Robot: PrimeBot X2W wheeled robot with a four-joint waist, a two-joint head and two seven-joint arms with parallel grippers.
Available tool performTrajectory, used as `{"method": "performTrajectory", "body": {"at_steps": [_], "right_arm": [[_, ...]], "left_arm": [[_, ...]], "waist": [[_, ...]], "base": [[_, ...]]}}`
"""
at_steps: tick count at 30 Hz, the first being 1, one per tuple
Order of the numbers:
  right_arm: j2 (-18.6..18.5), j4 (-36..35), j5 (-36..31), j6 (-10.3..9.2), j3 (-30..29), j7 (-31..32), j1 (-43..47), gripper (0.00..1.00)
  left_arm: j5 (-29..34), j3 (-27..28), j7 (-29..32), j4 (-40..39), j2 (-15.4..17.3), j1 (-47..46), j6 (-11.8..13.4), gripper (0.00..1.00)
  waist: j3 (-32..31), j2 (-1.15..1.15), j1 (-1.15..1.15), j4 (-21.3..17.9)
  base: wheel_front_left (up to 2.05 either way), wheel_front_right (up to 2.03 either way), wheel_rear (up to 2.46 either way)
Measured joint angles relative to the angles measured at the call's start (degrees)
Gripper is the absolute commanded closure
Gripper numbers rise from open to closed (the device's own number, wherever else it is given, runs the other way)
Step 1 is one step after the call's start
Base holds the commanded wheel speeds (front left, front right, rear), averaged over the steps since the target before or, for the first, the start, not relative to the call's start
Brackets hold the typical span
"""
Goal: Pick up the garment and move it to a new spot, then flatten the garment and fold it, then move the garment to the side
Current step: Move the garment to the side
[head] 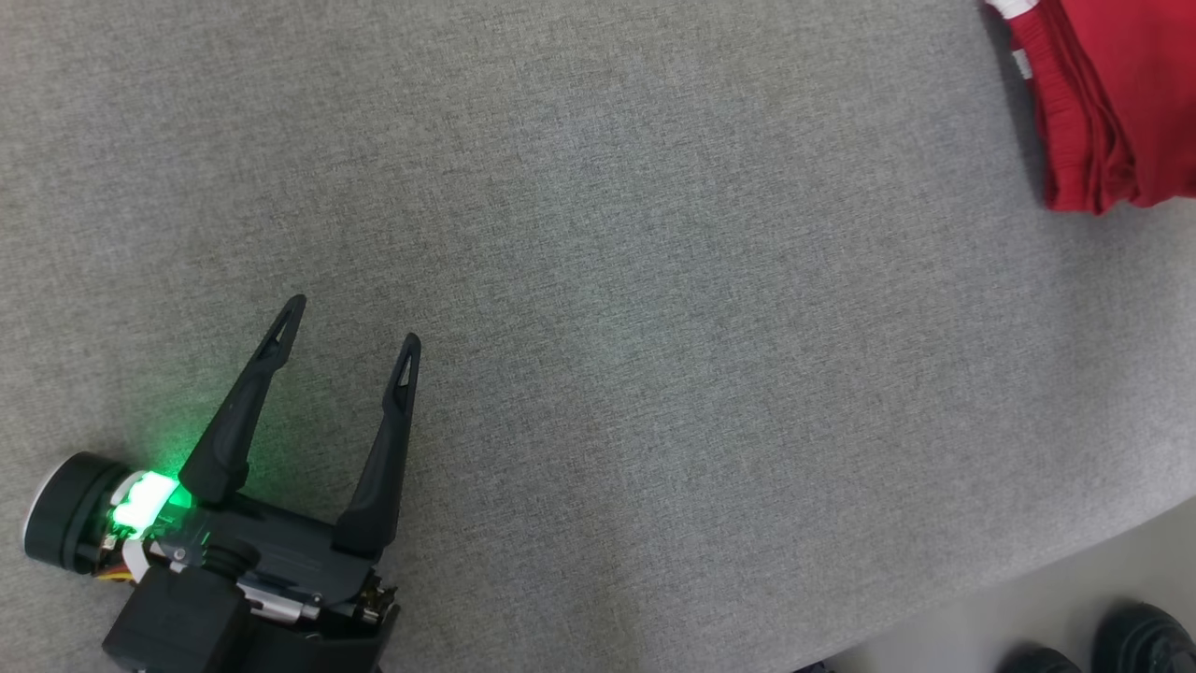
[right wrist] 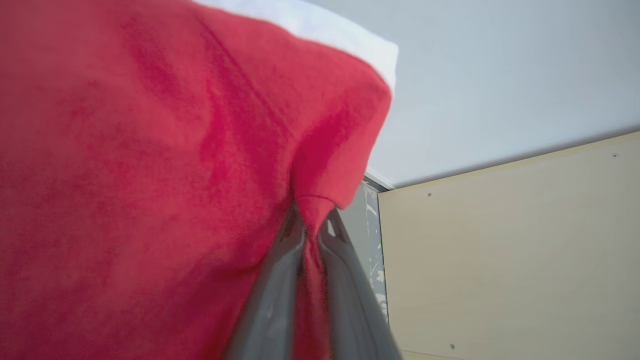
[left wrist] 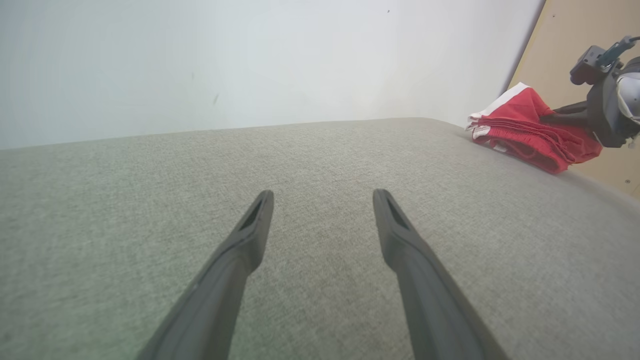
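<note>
At the lower left of the head view, the left fingers (head: 238,421) stand spread wide in a V with nothing between them, hanging over the grey woven-fabric counter (head: 654,327). A green light glows at their base. The left wrist view shows the same thing: the two long dark left fingers (left wrist: 240,250) are well apart, with bare grey cloth under them and a plain white wall (left wrist: 250,60) behind the counter's far edge.

To the right, the counter stays bare until the upper right corner of the head view, where the red knit garment with white trim (head: 1112,103) sits folded in a thick stack, well away from the left fingers. In the left wrist view the garment (left wrist: 525,125) lies at the upper right on the counter's far corner, with the right fingers (left wrist: 570,119) reaching into it from the right in front of a beige wooden panel (left wrist: 560,60).

The right wrist view shows the right fingers (right wrist: 280,280) pinched narrow on a fold of the red cloth (right wrist: 150,175).

At the lower right of the head view, a pair of dark shoes (head: 1140,636) stands on the pale floor (head: 1074,589) beside the counter's edge
</note>
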Motion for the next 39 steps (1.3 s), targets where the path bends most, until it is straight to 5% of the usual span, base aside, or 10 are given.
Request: {"method": "performTrajectory", "body": {"at_steps": [3, 4, 5, 6, 20, 39], "right_arm": [[0.4, -0.7, -1.3, 0.00, -2.2, -0.2, 0.3, 0.99], [0.7, -0.9, -1.8, 0.00, -3.1, -0.5, 0.5, 0.69], [1.0, -1.2, -2.3, 0.00, -3.8, -0.6, 0.7, 0.62], [1.2, -1.4, -2.8, 0.00, -4.8, -1.1, 0.9, 0.00], [5.0, 0.2, -2.0, 0.00, -9.5, -7.2, 4.7, 0.00], [27.9, -22.1, 11.8, 0.00, -12.2, -12.8, 37.8, 0.00]], "left_arm": [[-0.1, -0.2, 0.0, -0.1, 0.0, 0.0, 0.0, 0.00], [-0.3, -0.3, 0.0, 0.0, 0.0, -0.1, 0.0, 0.00], [-0.4, -0.4, -0.1, 0.1, -0.1, -0.2, 0.1, 0.00], [-0.4, -0.5, -0.2, 0.4, -0.2, -0.2, 0.2, 0.00], [-2.4, -2.4, -4.1, 9.6, -4.0, -0.4, 1.2, 0.00], [-5.4, 4.4, -5.1, 21.1, -9.8, 9.5, 5.0, 0.00]], "waist": [[0.2, 0.00, 0.00, 0.3], [0.1, 0.00, 0.00, 0.4], [0.0, 0.01, 0.00, 0.6], [-0.1, 0.01, 0.00, 0.7], [-7.4, 0.01, 0.01, 3.4], [-27.7, 0.00, -0.01, 10.8]], "base": [[0.00, 0.00, 0.00], [0.00, 0.00, 0.00], [0.00, 0.00, 0.00], [0.00, 0.00, 0.00], [0.00, 0.00, 0.00], [0.00, 0.00, 0.00]]}}
